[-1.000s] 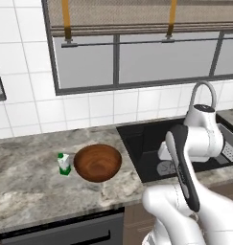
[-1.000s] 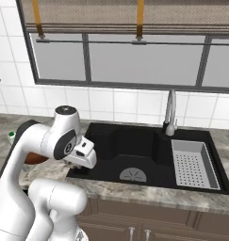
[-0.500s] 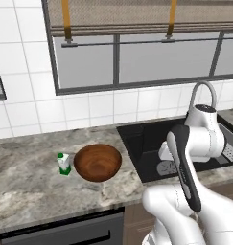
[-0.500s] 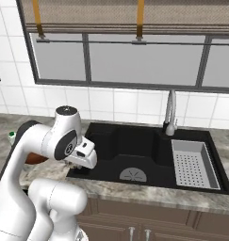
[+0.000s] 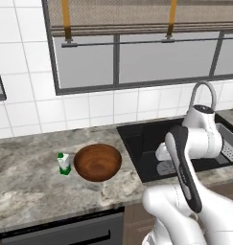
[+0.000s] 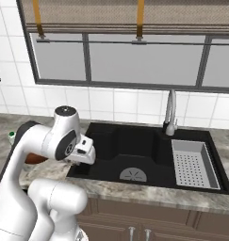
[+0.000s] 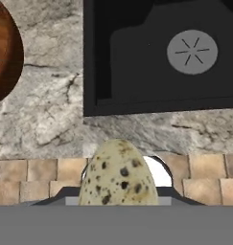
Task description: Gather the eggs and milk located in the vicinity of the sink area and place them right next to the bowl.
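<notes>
Granite counter (image 5: 27, 182) holds your wooden bowl (image 5: 98, 162) and milk carton (image 5: 64, 163), while your gripper (image 7: 119, 198) pinches a speckled egg (image 7: 118, 178) beside the black sink (image 6: 134, 153).

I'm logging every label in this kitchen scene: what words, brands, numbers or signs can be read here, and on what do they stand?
None can be read.
The milk carton beside the bowl bears a green mark, too small to read as text.
The speckled egg in the gripper, the sink and the faucet carry no writing.
</notes>
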